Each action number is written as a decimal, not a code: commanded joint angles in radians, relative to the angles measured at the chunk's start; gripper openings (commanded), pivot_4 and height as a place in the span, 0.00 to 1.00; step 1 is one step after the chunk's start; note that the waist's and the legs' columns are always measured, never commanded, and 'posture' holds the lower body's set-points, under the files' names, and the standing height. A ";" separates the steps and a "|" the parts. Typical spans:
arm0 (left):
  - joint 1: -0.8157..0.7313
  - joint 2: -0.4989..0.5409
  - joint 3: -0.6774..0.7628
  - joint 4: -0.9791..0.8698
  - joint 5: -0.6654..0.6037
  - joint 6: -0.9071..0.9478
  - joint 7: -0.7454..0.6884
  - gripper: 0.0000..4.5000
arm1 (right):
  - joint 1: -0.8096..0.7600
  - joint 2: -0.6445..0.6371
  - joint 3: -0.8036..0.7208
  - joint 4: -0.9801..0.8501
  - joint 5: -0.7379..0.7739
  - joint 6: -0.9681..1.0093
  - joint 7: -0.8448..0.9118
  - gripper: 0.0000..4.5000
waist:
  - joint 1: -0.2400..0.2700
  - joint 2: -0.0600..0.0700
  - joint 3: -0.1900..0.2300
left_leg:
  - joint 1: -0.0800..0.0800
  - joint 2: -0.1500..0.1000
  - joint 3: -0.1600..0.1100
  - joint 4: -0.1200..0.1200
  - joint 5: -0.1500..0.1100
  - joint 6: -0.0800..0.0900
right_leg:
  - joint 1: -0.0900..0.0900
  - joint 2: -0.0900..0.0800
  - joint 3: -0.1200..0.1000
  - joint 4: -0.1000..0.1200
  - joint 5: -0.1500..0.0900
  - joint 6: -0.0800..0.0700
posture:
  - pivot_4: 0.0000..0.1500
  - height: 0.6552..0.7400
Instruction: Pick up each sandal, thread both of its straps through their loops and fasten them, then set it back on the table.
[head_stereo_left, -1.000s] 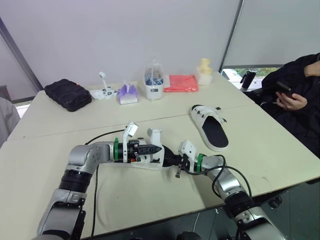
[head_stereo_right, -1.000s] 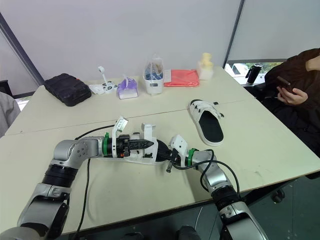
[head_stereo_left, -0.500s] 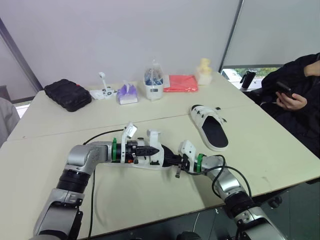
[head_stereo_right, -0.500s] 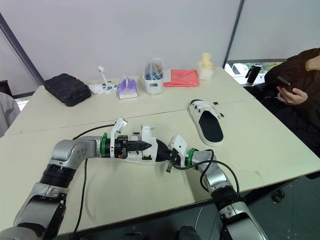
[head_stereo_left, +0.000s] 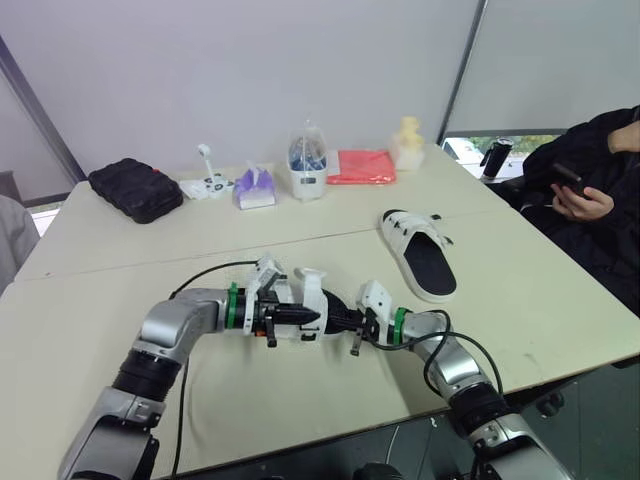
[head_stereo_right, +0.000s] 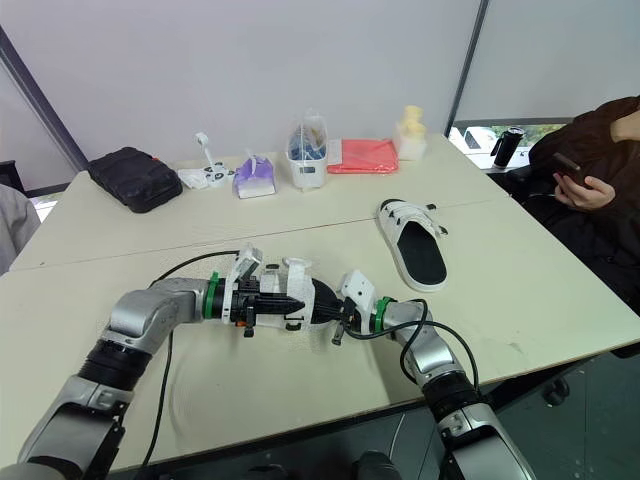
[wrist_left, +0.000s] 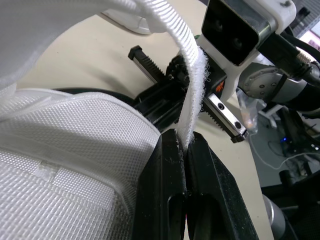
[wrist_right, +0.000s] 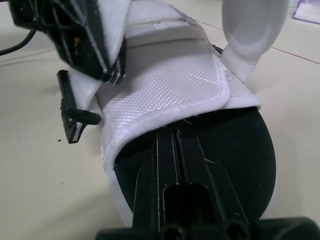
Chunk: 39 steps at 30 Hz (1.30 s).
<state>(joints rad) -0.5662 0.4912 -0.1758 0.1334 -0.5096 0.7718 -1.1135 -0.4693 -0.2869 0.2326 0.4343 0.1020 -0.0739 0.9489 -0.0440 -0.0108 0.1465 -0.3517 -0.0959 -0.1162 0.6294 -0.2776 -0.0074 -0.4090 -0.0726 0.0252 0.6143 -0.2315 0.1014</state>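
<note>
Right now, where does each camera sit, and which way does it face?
Left eye: on head, facing forward-down over the table; both arms show.
Right eye: beside it, same scene.
Left wrist: along left gripper, shut on the strap.
Right wrist: along right gripper, shut, into the sandal.
Both wrist views share the sandal.

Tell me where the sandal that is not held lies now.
In the left eye view the free sandal lies on the table on the robot's right, beyond the right tool and apart from the held sandal.
</note>
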 joint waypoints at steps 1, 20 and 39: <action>0.020 0.019 -0.005 -0.024 0.017 0.006 0.005 0.00 | 0.039 0.005 0.053 0.071 -0.057 0.043 -0.004 0.00 | -0.001 0.000 0.000 | 0.000 0.000 0.000 0.000 0.000 0.000 | 0.000 0.000 0.000 0.000 0.000 0.000 | 1.00 1.00; 0.128 0.106 0.136 -0.246 -0.113 0.113 0.038 0.63 | 0.044 0.001 0.050 0.077 -0.057 0.037 -0.004 0.00 | -0.001 0.000 0.000 | 0.000 0.002 0.000 -0.001 -0.001 -0.001 | -0.001 0.002 0.000 0.000 0.000 -0.001 | 1.00 1.00; 0.333 0.099 0.071 -0.351 -0.010 -0.069 0.150 0.63 | 0.025 0.017 0.066 0.107 -0.065 0.022 0.017 0.00 | 0.001 0.001 0.000 | 0.001 0.006 0.000 0.001 -0.002 -0.003 | 0.001 0.005 0.000 -0.001 -0.003 -0.008 | 1.00 1.00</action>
<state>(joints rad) -0.2137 0.6022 -0.0990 -0.2264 -0.5400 0.7501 -0.9692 -0.4801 -0.2742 0.2343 0.4629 0.1015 -0.0941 0.9612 -0.0434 -0.0101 0.1467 -0.3511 -0.0896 -0.1159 0.6296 -0.2796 -0.0106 -0.4088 -0.0671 0.0253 0.6135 -0.2344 0.0931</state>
